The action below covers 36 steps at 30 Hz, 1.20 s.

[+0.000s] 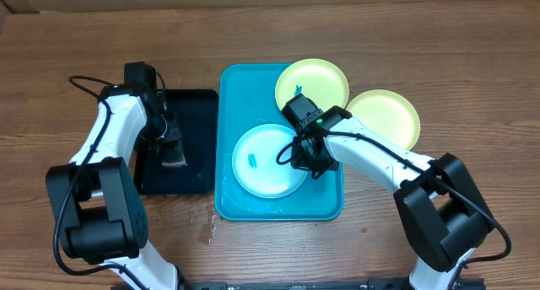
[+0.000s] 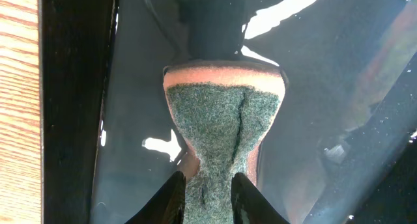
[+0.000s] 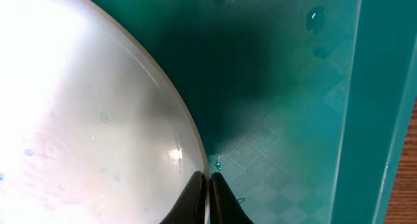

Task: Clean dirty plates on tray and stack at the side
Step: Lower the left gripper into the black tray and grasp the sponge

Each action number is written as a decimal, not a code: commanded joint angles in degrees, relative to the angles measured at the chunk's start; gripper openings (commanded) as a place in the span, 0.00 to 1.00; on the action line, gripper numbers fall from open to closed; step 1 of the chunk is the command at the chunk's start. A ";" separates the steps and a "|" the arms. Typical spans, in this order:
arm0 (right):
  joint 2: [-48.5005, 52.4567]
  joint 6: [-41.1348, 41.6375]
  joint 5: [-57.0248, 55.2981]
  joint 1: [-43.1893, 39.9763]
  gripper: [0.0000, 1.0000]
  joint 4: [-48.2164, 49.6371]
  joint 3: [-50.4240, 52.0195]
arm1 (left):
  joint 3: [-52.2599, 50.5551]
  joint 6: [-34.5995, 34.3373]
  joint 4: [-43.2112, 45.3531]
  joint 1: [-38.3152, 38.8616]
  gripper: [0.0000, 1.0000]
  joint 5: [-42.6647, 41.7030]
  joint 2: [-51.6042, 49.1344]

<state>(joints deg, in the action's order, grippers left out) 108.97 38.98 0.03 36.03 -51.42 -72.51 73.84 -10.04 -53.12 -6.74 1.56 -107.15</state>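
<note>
Wood-grain surface [image 1: 84, 37], carrying all items. Turquoise tray [image 1: 232, 96], rectangular with a raised rim, at the middle of the surface and wet inside. Black tray [image 1: 198, 113], smaller, just beside the turquoise tray's left edge. Light blue plate [image 1: 268, 159], lying flat in the near half of the turquoise tray, with a small blue smudge [image 1: 252, 162] left of its centre. First yellow-green plate [image 1: 325, 79], at the turquoise tray's far right corner, overhanging the rim. Second yellow-green plate [image 1: 388, 117], on the surface just beside the tray's right edge. Sponge [image 2: 221, 120], green scouring face on orange foam, over the black tray. Left end effector [image 2: 208, 185], grasping the sponge, which is pinched narrow between its fingers. Right end effector [image 3: 206, 185], clenched on the right rim of the light blue plate.
</note>
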 commanded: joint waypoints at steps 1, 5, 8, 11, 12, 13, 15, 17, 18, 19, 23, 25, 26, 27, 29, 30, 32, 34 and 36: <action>-0.94 0.24 0.04 -0.11 0.04 0.20 0.22 | -0.28 1.49 0.00 0.46 0.26 0.13 -0.87; -0.94 0.24 0.04 -0.09 0.04 0.20 0.22 | -0.87 1.49 0.07 0.46 0.27 -0.15 -0.87; -0.94 0.24 0.04 -0.11 0.04 0.20 0.22 | -2.23 1.25 1.36 0.50 0.27 -0.22 -0.87; -0.94 0.24 0.04 -0.11 0.04 0.22 0.22 | -4.57 1.05 4.33 0.55 0.27 -3.15 -0.87; -0.94 0.24 0.04 -0.09 0.04 0.22 0.22 | -5.05 1.05 5.16 0.55 0.27 -3.65 -0.87; -0.94 0.24 0.04 -0.11 0.04 0.22 0.22 | -5.16 1.05 5.49 0.55 0.27 -3.69 -0.87; -0.94 0.24 0.07 -0.09 0.04 0.24 0.22 | -5.16 1.05 5.86 0.55 0.26 -3.69 -0.87; -0.94 0.24 0.04 -0.11 0.04 0.31 0.22 | -5.14 1.05 6.14 0.55 0.25 -3.72 -0.87; -0.94 0.24 0.04 -0.11 0.04 0.35 0.22 | -5.14 1.05 6.25 0.55 0.24 -3.72 -0.87; -0.94 0.24 0.04 -0.11 0.05 0.35 0.22 | -5.14 1.05 6.34 0.55 0.24 -3.72 -0.87; -0.94 0.24 0.07 -0.09 0.05 0.35 0.22 | -5.25 0.55 6.75 0.57 0.25 -3.78 -0.87; -0.94 0.24 0.04 -0.09 0.06 0.39 0.22 | -5.35 0.15 6.73 0.57 0.23 -3.74 -0.87; -0.94 0.24 0.04 -0.11 0.12 0.39 0.22 | -5.44 0.15 6.75 0.57 0.21 -3.74 -0.87; -0.94 0.24 0.04 -0.11 0.20 0.39 0.22 | -5.62 0.15 6.78 0.57 0.18 -3.74 -0.87; -0.94 0.24 0.04 -0.11 0.27 0.39 0.22 | -5.62 0.20 6.78 0.57 0.04 -3.89 -0.87; -0.94 0.24 0.04 -0.11 0.31 0.39 0.22 | -5.51 0.63 6.84 0.57 0.04 -4.15 -0.83; -0.94 0.24 0.04 -0.11 0.35 0.39 0.22 | -3.74 1.79 6.56 0.24 0.04 -4.09 -0.17; -0.94 0.24 0.04 -0.11 0.36 0.39 0.22 | -1.86 2.10 5.81 -0.02 0.04 -4.11 1.07; -0.94 0.24 0.04 -0.11 0.36 0.39 0.22 | -0.02 3.17 5.29 -0.02 0.04 -4.04 2.95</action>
<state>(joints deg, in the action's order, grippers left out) 108.97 39.00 0.03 36.03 -51.13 -72.51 69.78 -9.52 -47.48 -6.76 -1.50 -107.15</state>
